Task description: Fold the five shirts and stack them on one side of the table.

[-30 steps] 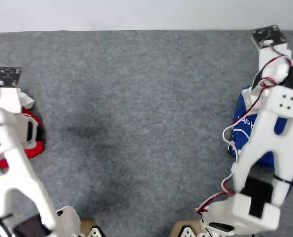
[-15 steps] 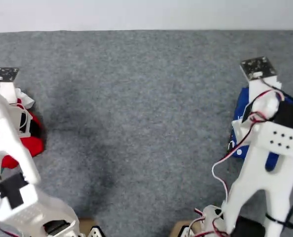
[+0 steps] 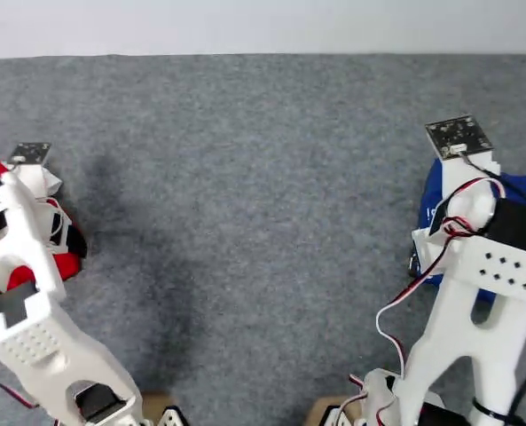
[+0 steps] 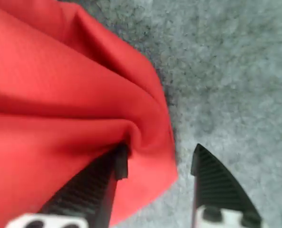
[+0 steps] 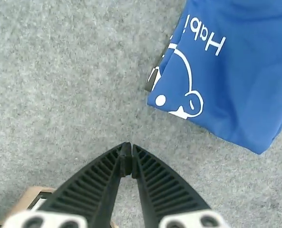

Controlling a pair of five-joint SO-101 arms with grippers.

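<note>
Left hand [image 4: 160, 159]: open, fingers spread. One finger [image 4: 110, 173] pressed against fold of red shirt [image 4: 60, 95], other finger over bare grey table [image 4: 226, 71]. Nothing gripped between them.

Red shirt [image 3: 63, 264]: crumpled at left edge of table [image 3: 263, 177], partly hidden under left arm [image 3: 23, 266].

Right hand [image 5: 126, 159]: closed, fingertips touching, empty, above bare table just beside blue shirt [image 5: 226, 71].

Blue shirt [image 3: 440, 191]: folded, white print up, at right edge of table, partly covered by right arm [image 3: 484, 266]. Shirts well apart, on opposite sides.
</note>
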